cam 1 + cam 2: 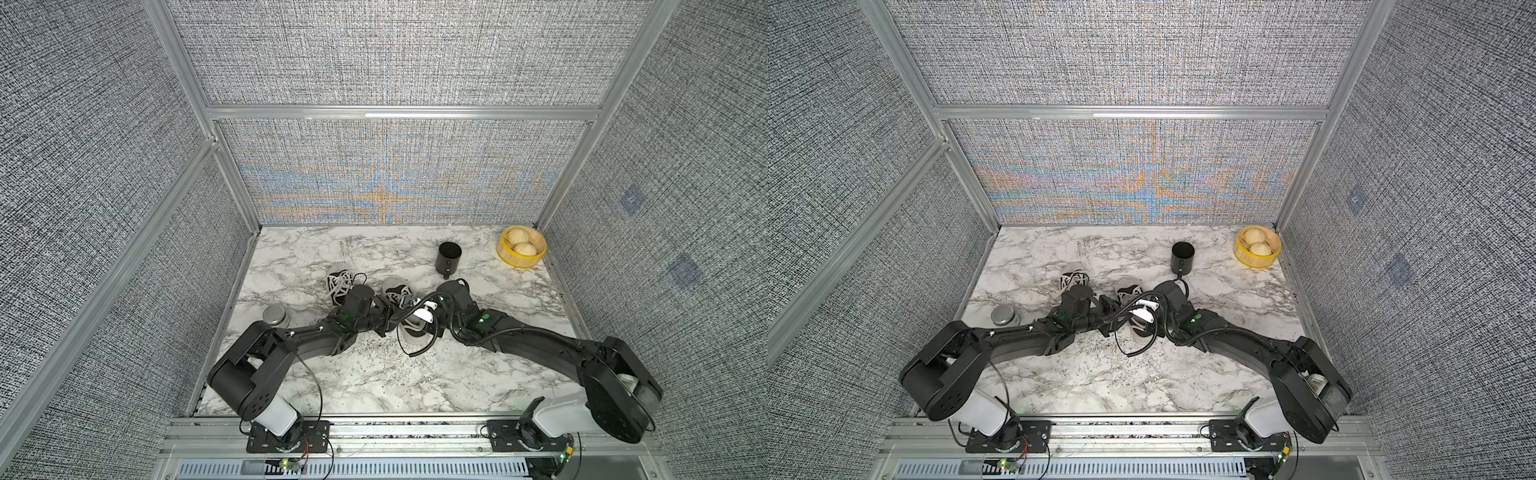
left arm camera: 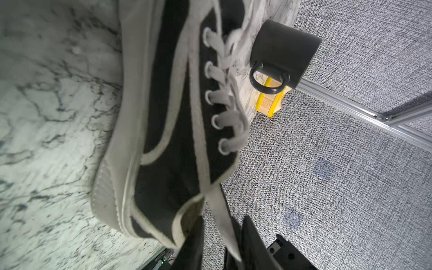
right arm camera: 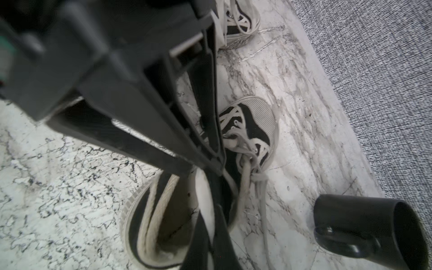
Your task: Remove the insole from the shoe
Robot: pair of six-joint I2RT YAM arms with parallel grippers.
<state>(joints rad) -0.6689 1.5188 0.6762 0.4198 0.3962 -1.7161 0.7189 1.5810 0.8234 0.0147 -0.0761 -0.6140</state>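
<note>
insole (image 3: pixel 205 198) sits inside the nearer sneaker (image 2: pixel 163 140) on the tabletop (image 1: pixel 374 374), heel end curled up. right fingers (image 3: pixel 223 240) closed, apparently pinching that pale edge; left fingers (image 2: pixel 253 247) parted at the collar. Expect light, floppy foam, possibly glued: grip the heel edge, peel slowly.

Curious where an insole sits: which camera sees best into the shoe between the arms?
The right wrist view: it looks down into the open shoe. The left wrist view shows only its laced side; in both top views the arms cover most of it.
</note>
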